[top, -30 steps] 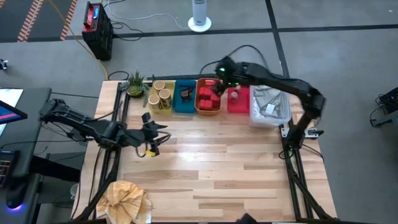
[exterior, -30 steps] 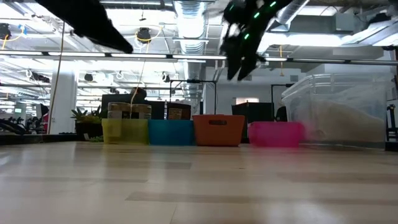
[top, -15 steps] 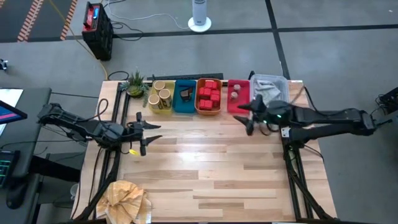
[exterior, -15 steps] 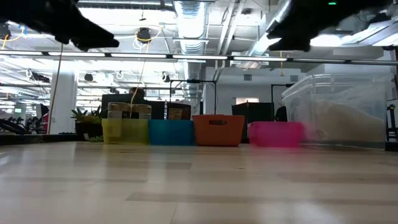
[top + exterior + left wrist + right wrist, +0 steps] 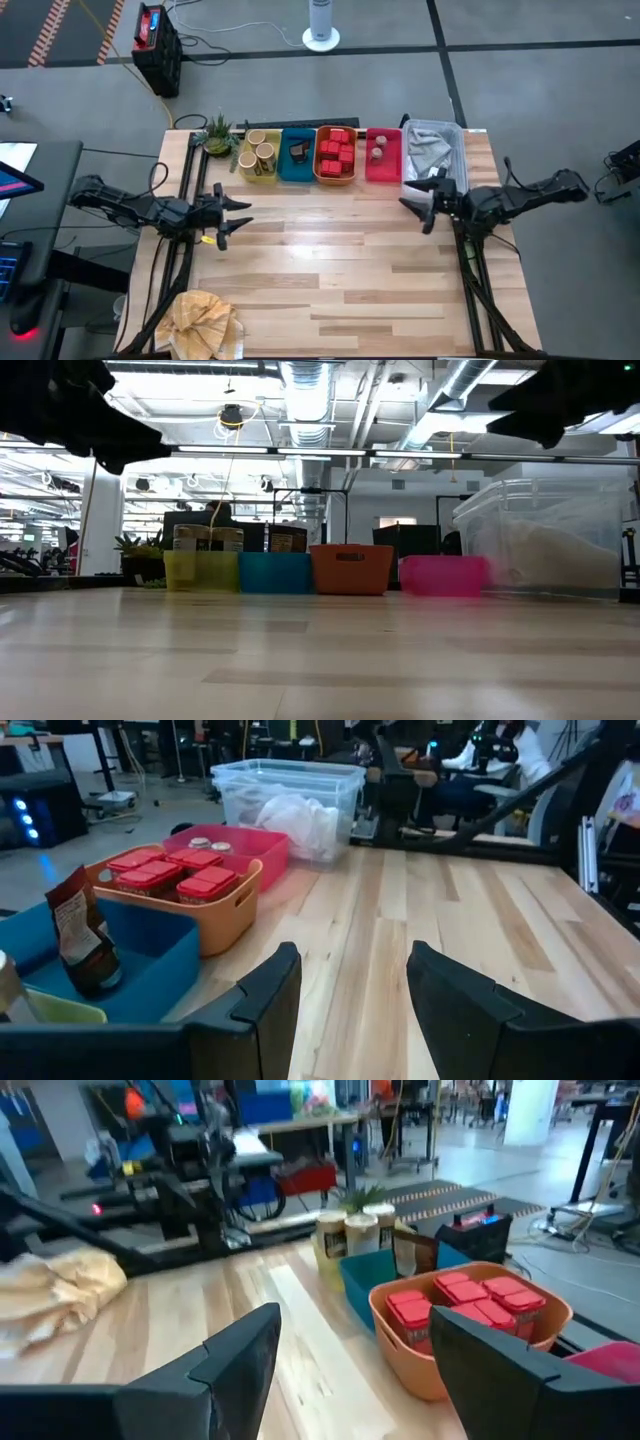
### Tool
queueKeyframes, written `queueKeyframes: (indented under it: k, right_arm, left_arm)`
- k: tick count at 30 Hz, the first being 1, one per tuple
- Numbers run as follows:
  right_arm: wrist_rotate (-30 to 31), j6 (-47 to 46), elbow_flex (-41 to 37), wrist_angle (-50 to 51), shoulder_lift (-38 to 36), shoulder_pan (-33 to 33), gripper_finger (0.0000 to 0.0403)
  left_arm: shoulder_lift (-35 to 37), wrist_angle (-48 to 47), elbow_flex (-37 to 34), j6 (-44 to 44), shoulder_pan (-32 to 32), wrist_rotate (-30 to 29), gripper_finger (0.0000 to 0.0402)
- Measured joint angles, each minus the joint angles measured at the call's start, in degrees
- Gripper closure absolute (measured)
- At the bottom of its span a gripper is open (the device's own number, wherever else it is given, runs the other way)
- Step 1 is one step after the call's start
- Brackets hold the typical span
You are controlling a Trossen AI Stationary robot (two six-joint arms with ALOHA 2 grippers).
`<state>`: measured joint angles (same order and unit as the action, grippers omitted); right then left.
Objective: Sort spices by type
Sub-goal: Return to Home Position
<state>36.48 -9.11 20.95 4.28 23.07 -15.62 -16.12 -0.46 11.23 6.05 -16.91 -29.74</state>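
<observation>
The spices sit in a row of trays at the table's far edge. Pale round tubs (image 5: 259, 150) stand in the yellow tray (image 5: 247, 168). The dark-tan packet (image 5: 84, 932) stands in the blue tray (image 5: 297, 171). Red boxy packs (image 5: 336, 153) fill the orange tray (image 5: 226, 918). Tiny brownish jars (image 5: 378, 152) rest in the red tray (image 5: 383, 172). My left gripper (image 5: 225, 213) hovers open near the table's left edge. My right gripper (image 5: 420, 204) hovers open near the right edge, in front of the clear bin. Neither touches anything.
A clear plastic bin (image 5: 433, 160) with pale wrapping stands right of the red tray. A small plant (image 5: 217, 134) sits at the far left corner. A yellowish-tan cloth (image 5: 205, 322) lies at the near left corner. Bare wood spreads across the middle and near side.
My right gripper has drawn back from above the orange and red trays, toward the table's near and right side, and now hangs in front of the clear bin. My left gripper has pulled slightly toward the left edge. The trays and spices have stayed put.
</observation>
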Motion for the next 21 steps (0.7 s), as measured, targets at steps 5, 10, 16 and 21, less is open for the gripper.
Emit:
queueKeyframes:
  k: [5, 10, 16, 21]
  right_arm:
    - [5.73, 0.55, -2.85, -0.59, -5.41, -4.61, 0.0117]
    - [7.64, 1.37, -4.47, -0.53, -9.01, -7.74, 0.0117]
    - [8.57, 4.49, -8.2, -1.73, -13.41, -11.07, 0.0117]
    - [11.06, 4.7, -14.25, -4.06, -19.11, -12.53, 0.0117]
  left_arm:
    - [3.03, -0.01, -2.71, 0.27, -0.02, 0.01, 0.0228]
    - [6.66, -0.12, -5.21, 0.45, -0.04, 1.17, 0.0228]
    - [11.94, 0.91, -7.35, 0.05, -0.06, 4.55, 0.0228]
    - [13.85, 0.74, -7.48, -2.73, -0.61, 11.89, 0.0228]
